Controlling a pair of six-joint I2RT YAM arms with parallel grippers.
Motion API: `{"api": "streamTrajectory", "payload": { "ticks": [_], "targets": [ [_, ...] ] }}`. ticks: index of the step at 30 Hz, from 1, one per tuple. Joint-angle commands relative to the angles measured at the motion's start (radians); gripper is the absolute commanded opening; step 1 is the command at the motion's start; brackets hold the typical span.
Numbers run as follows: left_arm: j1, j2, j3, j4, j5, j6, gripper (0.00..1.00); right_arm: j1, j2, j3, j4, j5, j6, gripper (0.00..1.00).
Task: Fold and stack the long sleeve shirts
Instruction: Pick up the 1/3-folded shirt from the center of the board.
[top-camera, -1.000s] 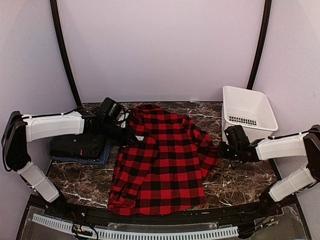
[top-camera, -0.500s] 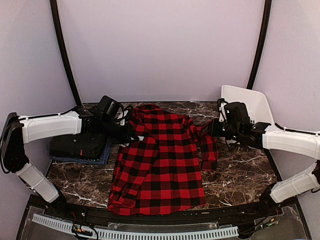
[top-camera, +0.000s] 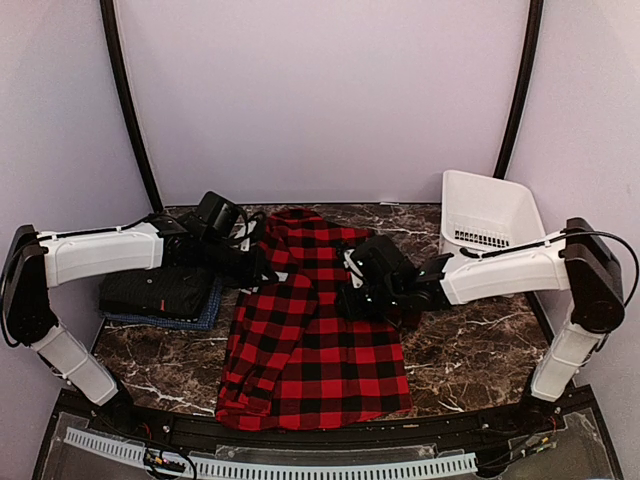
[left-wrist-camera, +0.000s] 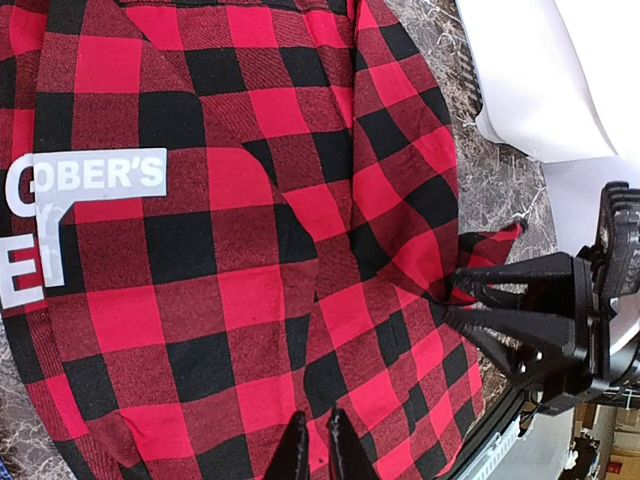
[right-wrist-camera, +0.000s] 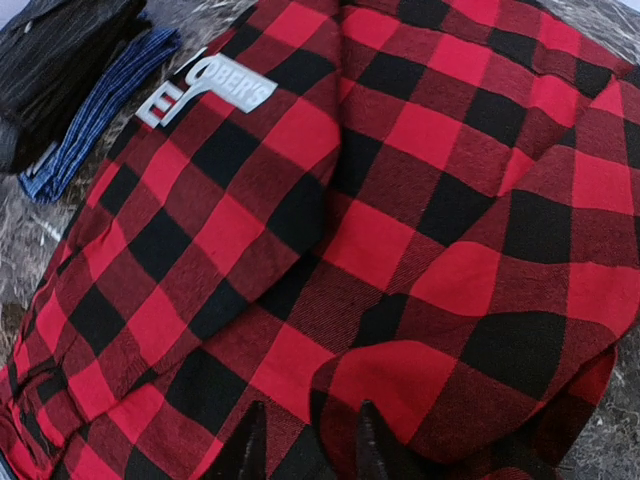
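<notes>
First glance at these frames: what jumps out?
A red-and-black checked shirt lies spread across the middle of the marble table. The right gripper is above its folded-in right side. At left, a folded black shirt sits on a blue one; a white basket stands at the far right.

Tabletop (top-camera: 470, 350): was dark veined marble | centre to 6 o'clock: red-and-black checked shirt (top-camera: 310, 350) lay spread out on it | 9 o'clock: folded blue shirt (top-camera: 205, 318) lay near edge | 2 o'clock: white basket (top-camera: 495, 215) sat
</notes>
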Motion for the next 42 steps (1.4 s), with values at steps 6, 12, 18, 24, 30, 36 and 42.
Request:
{"api": "streamTrajectory", "payload": {
  "ticks": [6,12,18,24,30,36,42],
  "targets": [
    [-0.005,-0.023,-0.014,0.008,0.015,0.017,0.07,0.008,-0.127,0.012,-0.034,-0.032,0.019,0.5],
    [-0.004,-0.014,-0.013,0.0,0.013,0.025,0.07,0.0,-0.279,-0.057,-0.14,0.084,0.063,0.61],
    [-0.005,-0.01,-0.01,0.006,0.022,0.02,0.07,-0.115,-0.494,-0.244,-0.169,0.072,0.18,0.68],
    [-0.004,0.007,-0.002,0.019,0.037,0.009,0.07,-0.249,-0.699,-0.436,-0.075,-0.034,0.248,0.73],
    [-0.005,0.022,0.01,0.016,0.048,0.009,0.07,-0.398,-0.687,-0.526,0.015,-0.217,0.234,0.77],
    [-0.004,0.018,0.008,0.013,0.047,0.007,0.07,-0.46,-0.611,-0.584,0.175,-0.294,0.255,0.78],
    [-0.005,0.014,0.004,0.01,0.047,0.007,0.07,-0.471,-0.492,-0.557,0.2,-0.302,0.283,0.75]
  ]
}}
